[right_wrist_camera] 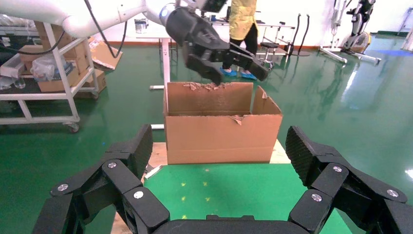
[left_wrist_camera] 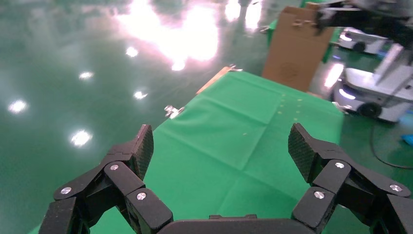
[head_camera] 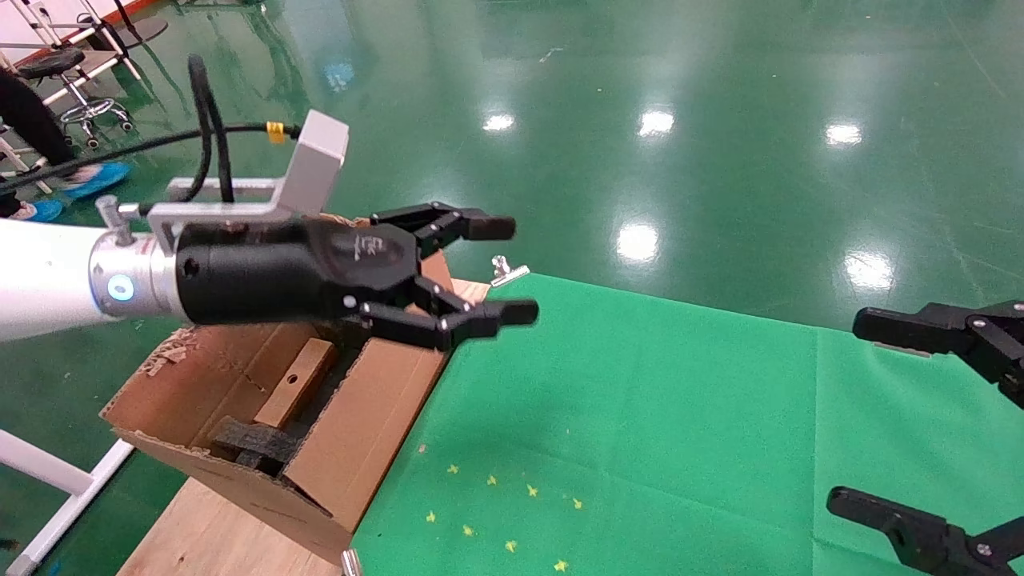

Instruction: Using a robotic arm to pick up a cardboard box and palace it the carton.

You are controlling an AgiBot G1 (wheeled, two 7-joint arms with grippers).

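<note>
Left gripper (head_camera: 480, 276), on my robotic arm (head_camera: 48, 276) entering from the left edge of the head view: jaws spread wide, nothing between them. It hangs above the right-hand flap of the carton (head_camera: 376, 416), fingertips out past the flap's edge over the green cloth (head_camera: 640, 416).

Writing: a small pale mark on the black wrist housing, too small to read. A faint round print shows on the carton's side wall in the left wrist view (left_wrist_camera: 287, 70); not legible.

The cardboard box (head_camera: 296, 384) lies inside the carton, lower left of the head view, long side along the carton, round hole in its top face. Black foam (head_camera: 256, 442) sits just beside its near end. Its far end shows just clear of my wrist.

Edges and room: the carton's ragged flaps stand up around the opening; torn rim plain in the right wrist view (right_wrist_camera: 214, 87). The cloth to the right of the carton is open, marked only by small yellow stars (head_camera: 496, 512). A metal clip (head_camera: 506, 270) holds the cloth's far corner.

Right gripper (head_camera: 932, 416): at the right edge of the head view, cut off by the frame, jaws apart and empty, well away from the carton.
</note>
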